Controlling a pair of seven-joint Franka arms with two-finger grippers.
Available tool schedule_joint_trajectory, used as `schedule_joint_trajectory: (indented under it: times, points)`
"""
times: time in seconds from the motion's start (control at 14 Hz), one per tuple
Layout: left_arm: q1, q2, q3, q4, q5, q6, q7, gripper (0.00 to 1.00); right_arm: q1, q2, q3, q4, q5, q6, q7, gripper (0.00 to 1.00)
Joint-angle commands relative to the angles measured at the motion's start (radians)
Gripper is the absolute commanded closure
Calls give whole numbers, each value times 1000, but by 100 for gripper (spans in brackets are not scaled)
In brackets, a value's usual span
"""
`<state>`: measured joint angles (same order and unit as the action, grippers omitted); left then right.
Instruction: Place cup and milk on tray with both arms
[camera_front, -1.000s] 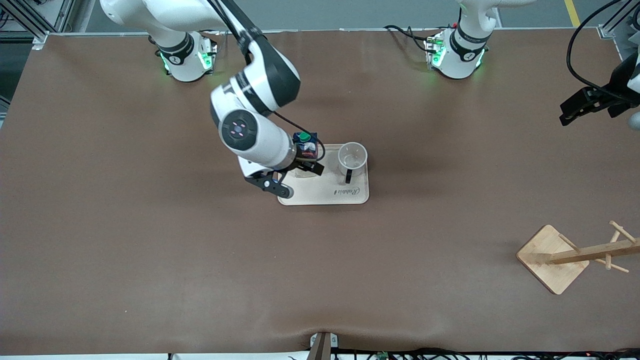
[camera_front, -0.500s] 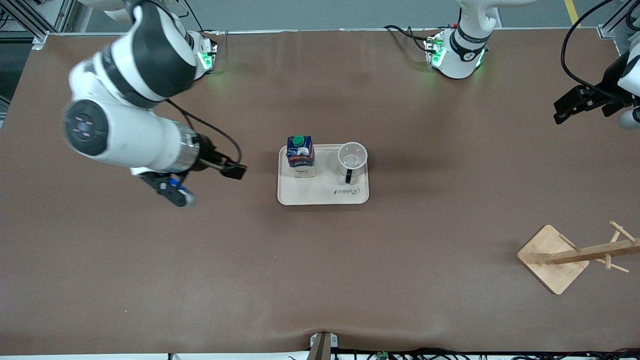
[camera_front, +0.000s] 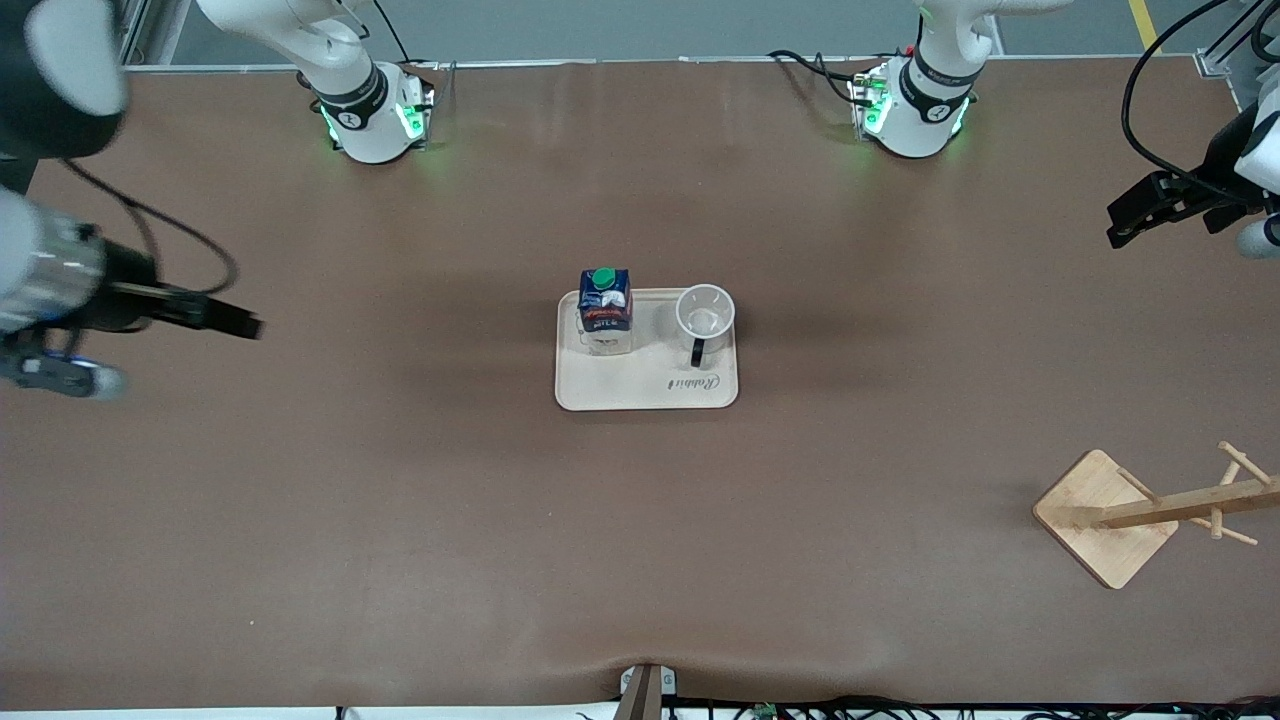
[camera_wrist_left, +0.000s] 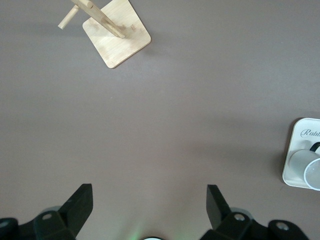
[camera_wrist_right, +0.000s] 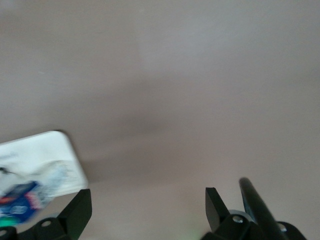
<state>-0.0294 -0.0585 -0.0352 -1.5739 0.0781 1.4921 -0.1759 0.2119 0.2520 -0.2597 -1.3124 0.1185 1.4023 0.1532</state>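
Observation:
The cream tray lies mid-table. The milk carton stands upright on it toward the right arm's end. The white cup stands beside the milk toward the left arm's end, black handle toward the front camera. My right gripper is open and empty, over bare table at the right arm's end. Its wrist view shows a tray corner and the blurred milk. My left gripper waits open and empty at the left arm's end. Its wrist view shows the tray edge and the cup.
A bamboo rack with a square base and pegs stands near the front camera at the left arm's end, and also shows in the left wrist view. Brown mat covers the table.
My right gripper has let go of the milk and swung away from the tray to the right arm's end of the table. The milk stays upright on the tray. The left arm barely moved.

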Motion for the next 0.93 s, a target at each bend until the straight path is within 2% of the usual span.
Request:
schedule_joint_trajectory:
  times: [0.0,0.14,0.36,0.64,0.86]
  points:
    - [-9,-15,-3,-11,-14,10,13,0,-45,-178,22,-264,-89,154,-127,0]
    - [-3,-14,-5,-14,-14,17,15,0,-77,-256,22,-399,-108,240,-174,0]
    - [-7,-7,-6,-17,-44,17,15,0,-82,-255,25,-387,-118,187,-169,0]
    - [-10,-7,-9,-12,-54,14,15,0,-80,-232,25,-130,-120,26,-173,0]
    - [-9,0,-18,-5,-52,10,15,0,-74,-230,31,-108,-145,12,-182,0]
